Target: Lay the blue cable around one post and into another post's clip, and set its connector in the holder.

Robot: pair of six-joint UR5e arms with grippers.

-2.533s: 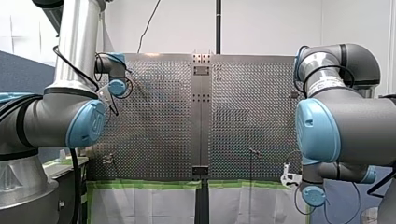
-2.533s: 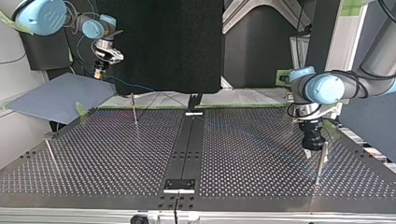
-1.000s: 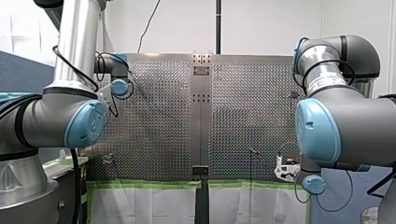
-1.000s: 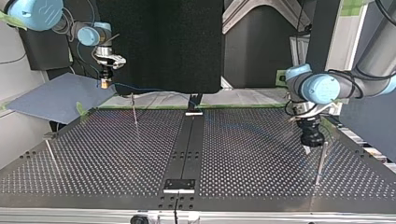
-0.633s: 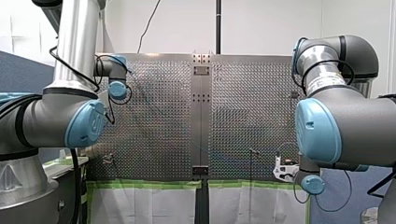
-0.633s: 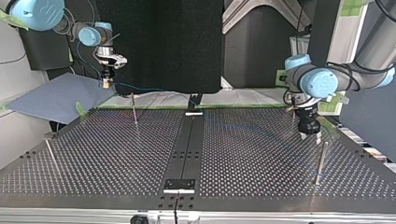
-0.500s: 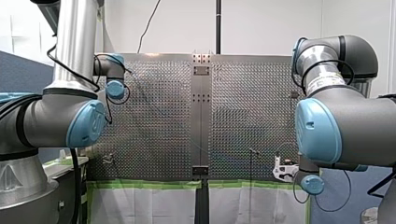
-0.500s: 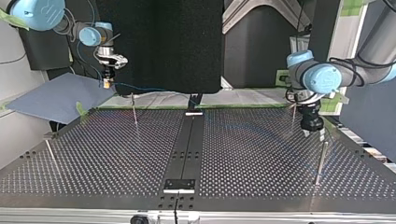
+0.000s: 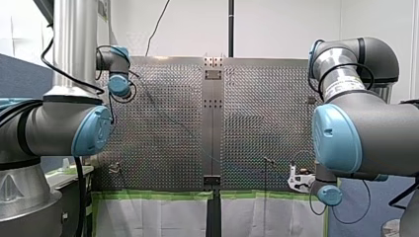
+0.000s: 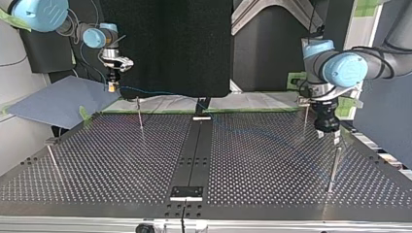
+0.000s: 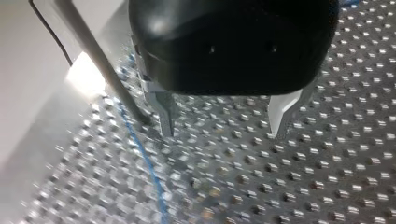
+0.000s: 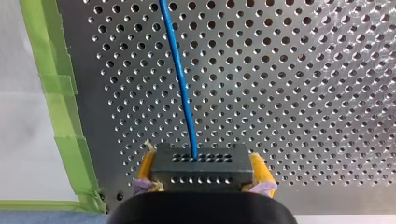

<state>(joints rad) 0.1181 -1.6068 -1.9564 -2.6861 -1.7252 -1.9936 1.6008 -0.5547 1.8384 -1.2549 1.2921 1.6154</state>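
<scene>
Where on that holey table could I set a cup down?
Bare: the near stretch of table between the left-edge post and the dark centre strip, in the top view. Crowded: around my left gripper, where one post and the blue cable sit close.

The perforated table [image 9: 163, 123] is dully and unevenly lit in the front view. In the left wrist view, a strong glare patch is seen on it beside the post [image 11: 107, 65].
</scene>
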